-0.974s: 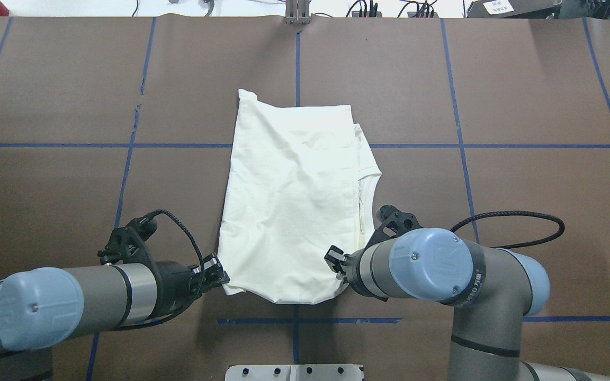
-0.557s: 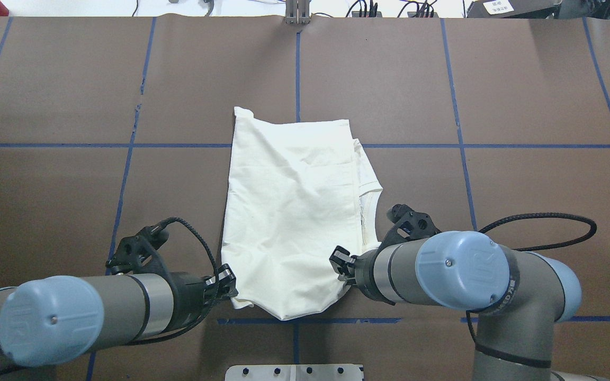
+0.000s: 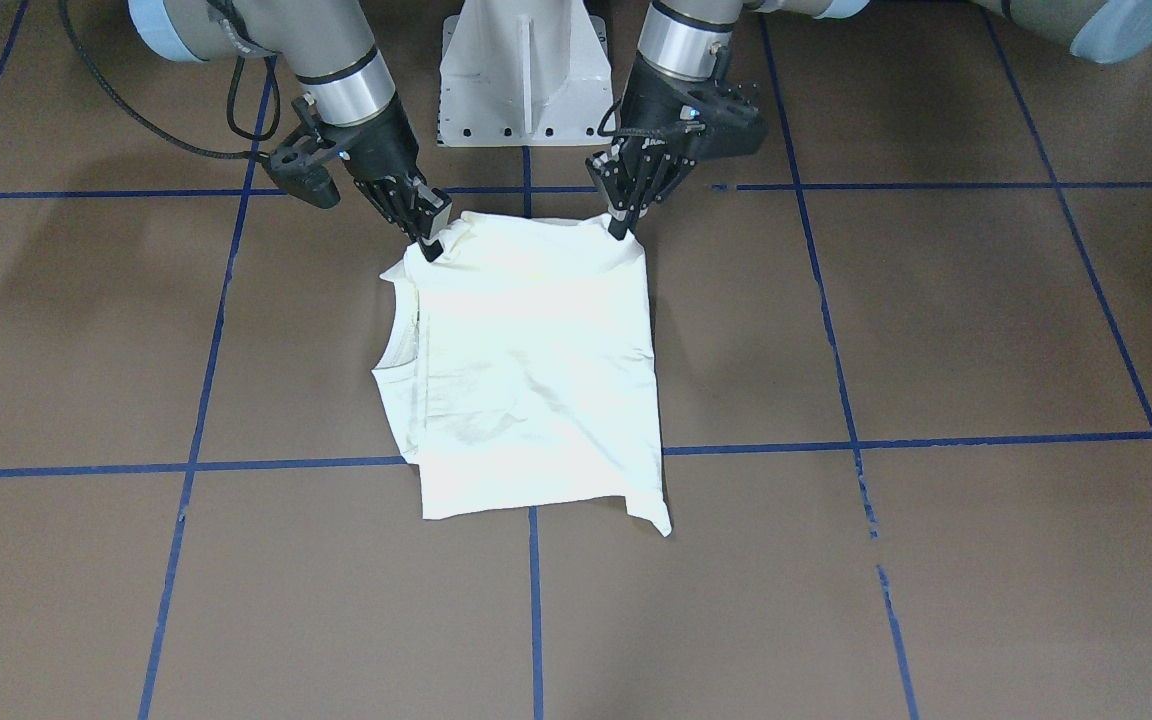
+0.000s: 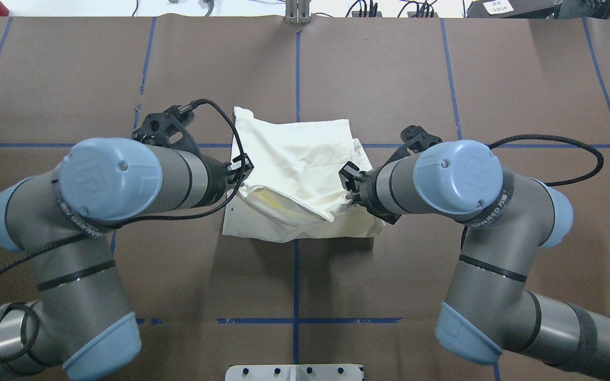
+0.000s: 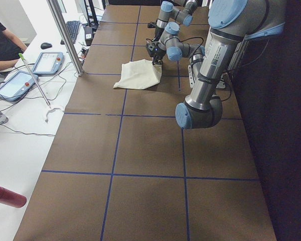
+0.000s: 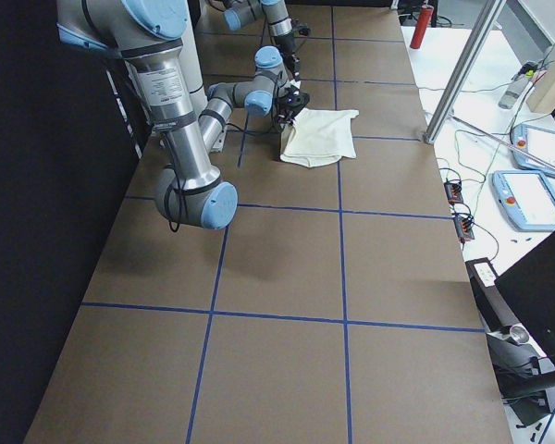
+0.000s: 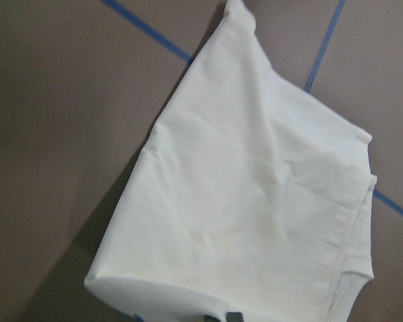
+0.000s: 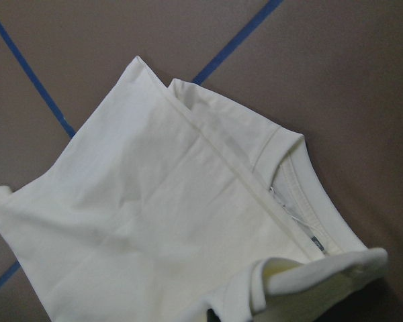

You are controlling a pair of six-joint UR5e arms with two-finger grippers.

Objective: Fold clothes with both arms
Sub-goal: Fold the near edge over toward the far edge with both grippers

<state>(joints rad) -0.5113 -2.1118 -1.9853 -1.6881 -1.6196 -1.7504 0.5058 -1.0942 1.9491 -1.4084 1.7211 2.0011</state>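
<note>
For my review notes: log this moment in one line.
T-shirt: near edge lifted mid-fold | left gripper: shut on corner | right gripper: shut on corner

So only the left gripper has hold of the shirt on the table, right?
No, both do: the left gripper and the right gripper each pinch a corner of the shirt at its edge nearest the robot, on the table. The front-facing view shows it.

- The desk (image 4: 379, 69) had a brown top, marked into big squares by blue tape lines (image 4: 19, 144).
- A folded cream-white shirt (image 4: 305, 153) lay near its middle over a crossing of lines, its robot-side edge raised off the top.
</note>
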